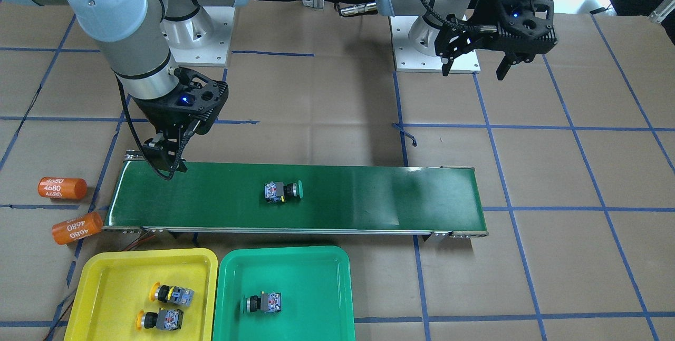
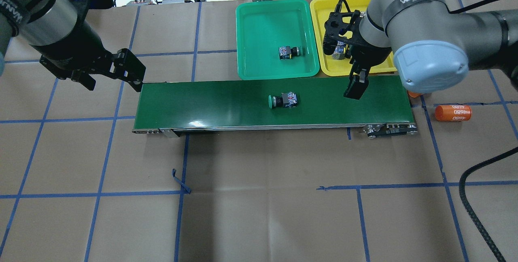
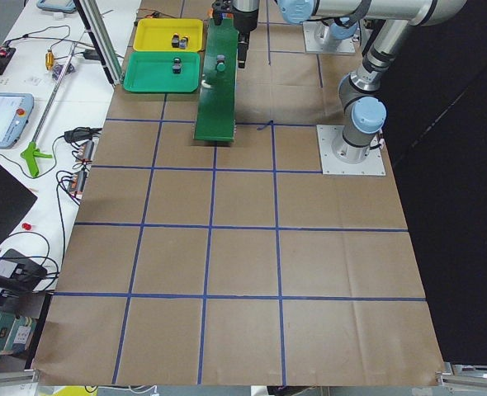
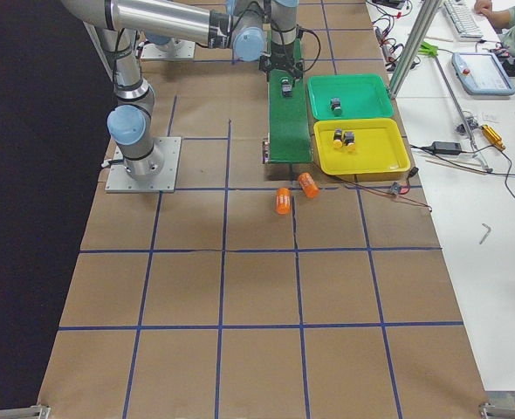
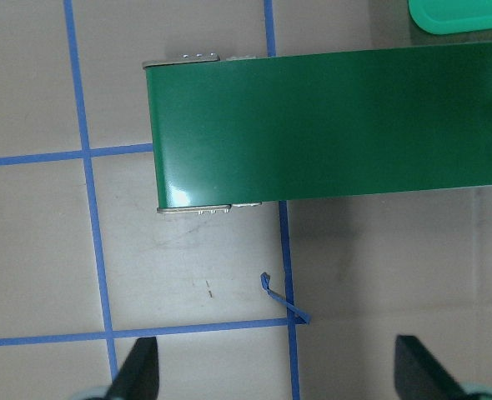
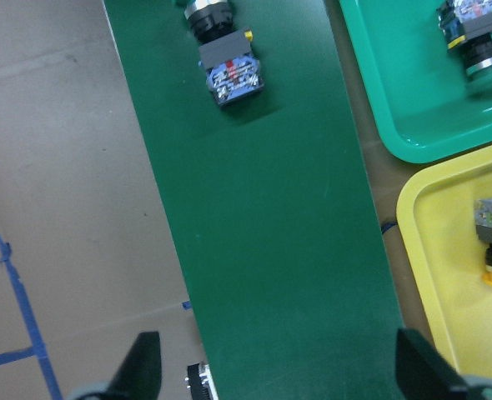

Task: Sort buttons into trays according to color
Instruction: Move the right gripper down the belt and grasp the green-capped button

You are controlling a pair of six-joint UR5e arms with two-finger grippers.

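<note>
Lying on its side at mid-frame in the front-facing view, a green button [image 1: 283,192] rests on the conveyor belt [image 1: 369,198]. It is well to the right of the right gripper [image 1: 167,162], which hovers over the belt's left end, pointing down, fingers apart and empty. At lower left, the yellow tray [image 1: 105,267] holds two yellow buttons [image 1: 171,293]. The green tray [image 1: 316,262] just beside it holds a second green button [image 1: 262,303]. Two orange cylinders [image 1: 62,187] lie left of the belt. At upper right, the left gripper [image 1: 473,71] hangs over the table [image 1: 580,256], fingers spread.
</note>
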